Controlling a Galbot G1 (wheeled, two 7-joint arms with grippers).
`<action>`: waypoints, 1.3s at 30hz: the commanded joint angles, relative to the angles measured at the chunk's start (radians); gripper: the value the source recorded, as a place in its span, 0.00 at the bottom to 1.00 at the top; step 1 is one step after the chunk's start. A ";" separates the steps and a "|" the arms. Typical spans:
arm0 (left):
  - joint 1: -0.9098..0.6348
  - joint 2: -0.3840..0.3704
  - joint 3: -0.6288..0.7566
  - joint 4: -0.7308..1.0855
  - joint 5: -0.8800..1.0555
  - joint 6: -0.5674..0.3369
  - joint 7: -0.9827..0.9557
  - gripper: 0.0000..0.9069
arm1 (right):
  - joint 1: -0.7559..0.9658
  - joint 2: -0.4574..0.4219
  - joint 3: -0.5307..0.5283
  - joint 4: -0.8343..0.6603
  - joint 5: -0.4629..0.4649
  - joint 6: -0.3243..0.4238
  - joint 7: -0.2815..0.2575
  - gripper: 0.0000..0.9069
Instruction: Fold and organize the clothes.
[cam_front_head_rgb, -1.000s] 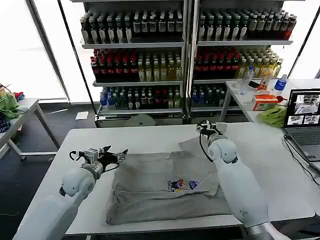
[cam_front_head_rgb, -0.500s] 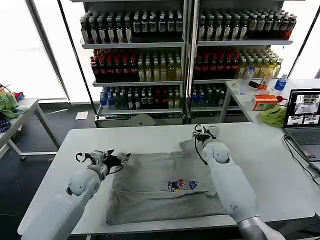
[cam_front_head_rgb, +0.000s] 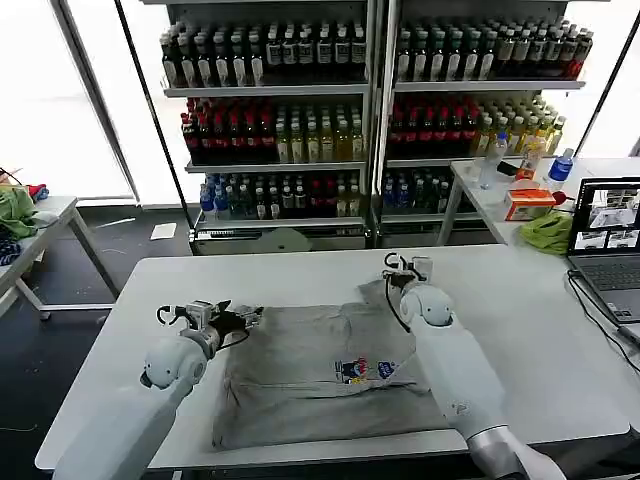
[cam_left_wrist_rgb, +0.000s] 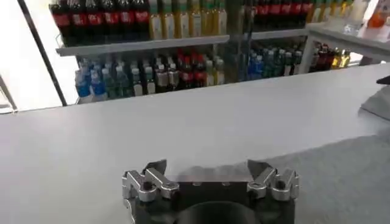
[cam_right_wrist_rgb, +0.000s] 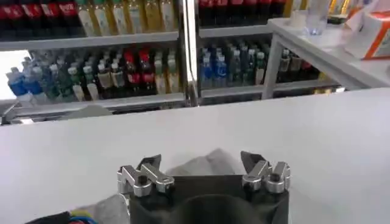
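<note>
Shelves of bottled drinks (cam_front_head_rgb: 370, 110) fill the back of the room; in front sits the white tabletop (cam_front_head_rgb: 300, 275) with the grey shirt (cam_front_head_rgb: 320, 375) spread flat across its middle, print patch up, one sleeve poking toward the far edge.

Since a second ago I've lowered both arms. The left gripper (cam_front_head_rgb: 240, 320) has come down right at the shirt's left far corner, jaws spread, nothing in them. The right gripper (cam_front_head_rgb: 400, 265) has come down too and now hangs over the sleeve tip, jaws also spread and empty, per the right wrist view (cam_right_wrist_rgb: 204, 165). In the left wrist view the left gripper (cam_left_wrist_rgb: 210, 172) is at the edge of the grey cloth, which reaches between its fingers.

The shirt itself hasn't shifted. My read: this is the approach before pinching the far edge at two points to start a fold. No fold made yet, so the task is early. A green cloth (cam_front_head_rgb: 548, 232) and a laptop (cam_front_head_rgb: 605, 235) sit on the side desk.
</note>
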 joint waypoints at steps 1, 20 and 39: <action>-0.005 -0.005 0.001 0.024 0.003 -0.001 0.002 1.00 | 0.001 0.004 0.000 -0.020 -0.004 0.001 0.000 1.00; 0.010 -0.017 0.002 0.032 0.007 -0.001 0.001 0.01 | -0.031 -0.003 0.000 0.014 0.002 -0.003 0.009 0.00; 0.044 -0.029 -0.016 0.006 0.010 -0.050 -0.002 0.00 | -0.085 -0.018 0.011 0.131 0.042 -0.015 0.021 0.00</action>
